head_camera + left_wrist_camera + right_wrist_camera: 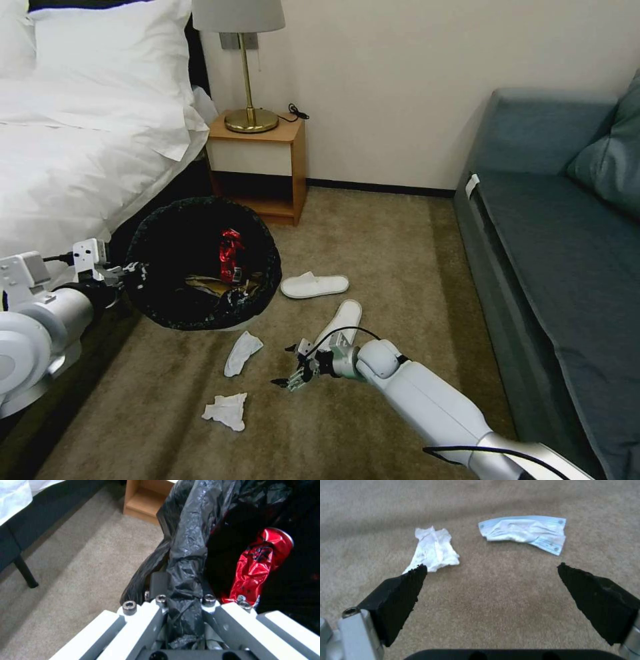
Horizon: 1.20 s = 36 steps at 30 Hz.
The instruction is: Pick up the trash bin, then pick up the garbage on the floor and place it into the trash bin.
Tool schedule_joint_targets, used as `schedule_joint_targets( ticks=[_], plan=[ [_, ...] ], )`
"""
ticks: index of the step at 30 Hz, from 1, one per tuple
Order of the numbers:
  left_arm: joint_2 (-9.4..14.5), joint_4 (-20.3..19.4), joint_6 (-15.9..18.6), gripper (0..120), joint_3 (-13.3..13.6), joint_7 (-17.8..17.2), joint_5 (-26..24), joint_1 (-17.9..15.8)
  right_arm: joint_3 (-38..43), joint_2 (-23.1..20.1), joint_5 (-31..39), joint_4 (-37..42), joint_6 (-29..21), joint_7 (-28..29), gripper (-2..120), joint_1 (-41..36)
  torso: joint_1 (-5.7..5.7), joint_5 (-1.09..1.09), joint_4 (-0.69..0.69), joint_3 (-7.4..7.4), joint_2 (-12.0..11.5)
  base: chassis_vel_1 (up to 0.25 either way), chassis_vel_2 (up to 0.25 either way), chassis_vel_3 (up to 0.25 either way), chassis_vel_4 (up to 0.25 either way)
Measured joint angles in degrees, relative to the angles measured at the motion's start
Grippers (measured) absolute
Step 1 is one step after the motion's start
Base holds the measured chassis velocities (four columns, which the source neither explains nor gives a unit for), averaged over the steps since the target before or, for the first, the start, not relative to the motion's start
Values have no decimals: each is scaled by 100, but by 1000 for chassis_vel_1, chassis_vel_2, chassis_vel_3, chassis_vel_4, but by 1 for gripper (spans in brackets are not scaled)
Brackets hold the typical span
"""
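On the carpet just ahead of my right claw, pads spread wide, lie a tissue and a face mask, side by side; I judge the right arm nearer; my left claw clamps the bin rim, held up beside the bed.

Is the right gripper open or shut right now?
Open. The right gripper hangs above the beige carpet with its black pads wide apart and nothing between them; a crumpled white tissue lies beyond one pad.
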Motion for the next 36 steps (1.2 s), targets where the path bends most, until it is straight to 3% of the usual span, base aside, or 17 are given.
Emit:
schedule_joint_targets(
  ticks=[21, 36],
  plan=[
    [-38, -92, 0, 2, -3, 1, -4, 52, -415, 571, -179, -654, 274, -100, 100, 234, 0, -1, 0, 0, 0, 0, 0, 0, 0],
    [10, -151, 0, 2, -6, -25, -28, 93, -551, 1243, -586, -1642, 777, -201, 100, 425, 0, 0, 0, 0, 0, 0, 0, 0, 0]
  ],
)
